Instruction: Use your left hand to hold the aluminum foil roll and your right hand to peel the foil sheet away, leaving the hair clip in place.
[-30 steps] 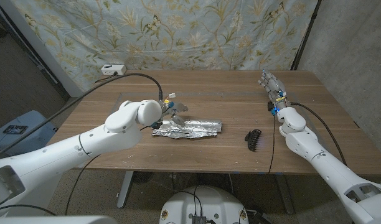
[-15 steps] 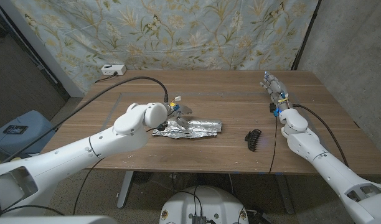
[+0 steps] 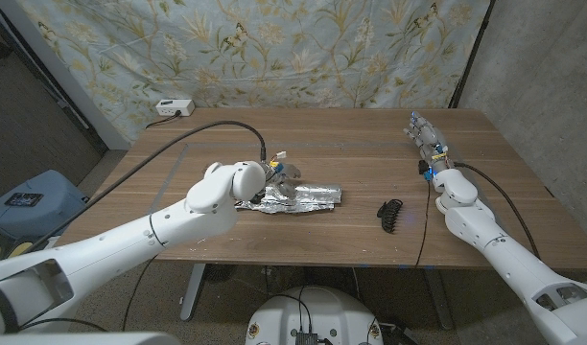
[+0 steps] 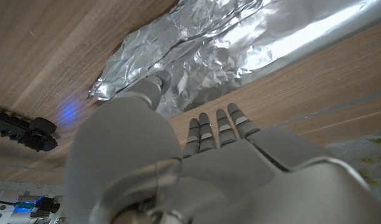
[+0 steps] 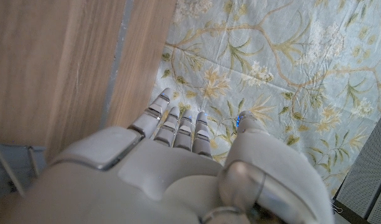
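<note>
Left hand (image 3: 279, 172) hovers open over the foil roll (image 3: 298, 197); right hand (image 3: 423, 136) waits open.

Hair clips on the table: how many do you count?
1. The black hair clip lies on the table right of the foil roll, between it and the right arm; it also shows in the left wrist view.

It looked like a makeshift lab: a flowered cloth (image 3: 274, 48) hung as a backdrop behind a wooden table (image 3: 351, 134), against bare grey walls (image 3: 543, 57).
</note>
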You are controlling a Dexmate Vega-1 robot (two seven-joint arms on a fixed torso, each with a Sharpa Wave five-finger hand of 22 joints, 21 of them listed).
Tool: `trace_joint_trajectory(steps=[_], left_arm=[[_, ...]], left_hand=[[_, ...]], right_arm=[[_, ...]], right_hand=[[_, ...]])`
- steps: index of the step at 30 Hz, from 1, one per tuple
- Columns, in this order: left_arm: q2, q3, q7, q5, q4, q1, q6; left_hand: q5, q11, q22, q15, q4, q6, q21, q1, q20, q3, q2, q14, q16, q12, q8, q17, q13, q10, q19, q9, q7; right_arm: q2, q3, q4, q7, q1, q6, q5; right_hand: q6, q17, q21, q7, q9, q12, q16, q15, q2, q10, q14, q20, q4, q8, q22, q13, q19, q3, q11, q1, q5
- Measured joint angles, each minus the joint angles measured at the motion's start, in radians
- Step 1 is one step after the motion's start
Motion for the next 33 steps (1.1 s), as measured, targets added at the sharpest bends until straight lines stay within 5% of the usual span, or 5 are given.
trace_joint_trajectory(steps=[11,25,33], left_arm=[[-0.014,0.001,0.049,0.07,0.003,0.037,0.051],[-0.027,0.002,0.077,0.098,0.02,0.06,0.062],[-0.039,0.007,0.079,0.115,0.038,0.057,0.052]], left_hand=[[0.012,-0.006,0.0,-0.002,-0.002,0.06,0.011,0.036,0.007,-0.007,-0.001,0.033,0.019,0.046,0.021,0.018,0.025,0.041,0.025,0.007,-0.013],[0.019,-0.06,0.005,-0.07,0.003,0.226,0.042,0.1,-0.007,-0.052,-0.021,0.148,0.078,0.151,0.066,0.055,0.074,0.168,0.089,0.027,-0.06],[0.019,-0.062,0.005,-0.076,0.005,0.259,0.05,0.114,-0.013,-0.061,-0.018,0.172,0.093,0.173,0.076,0.065,0.083,0.201,0.094,0.028,-0.07]], right_arm=[[0.004,-0.002,0.021,0.004,-0.001,0.0,0.002],[0.015,-0.006,0.045,0.005,0.003,0.0,0.006],[0.019,-0.006,0.06,0.006,0.003,0.003,0.012]], right_hand=[[0.0,0.0,0.0,0.0,0.0,0.0,0.0,0.0,0.0,0.0,0.0,0.0,0.0,0.0,0.0,0.0,0.0,0.0,0.0,0.0,0.0],[0.0,0.0,0.0,0.0,0.0,0.0,0.0,0.0,0.0,0.0,0.0,0.0,-0.003,0.0,0.0,0.0,0.0,0.003,0.0,0.0,0.0],[0.0,0.0,0.0,0.0,0.0,0.0,0.0,-0.003,0.004,0.0,-0.003,0.0,-0.005,0.0,0.0,0.0,0.0,0.006,0.0,-0.004,0.0]])
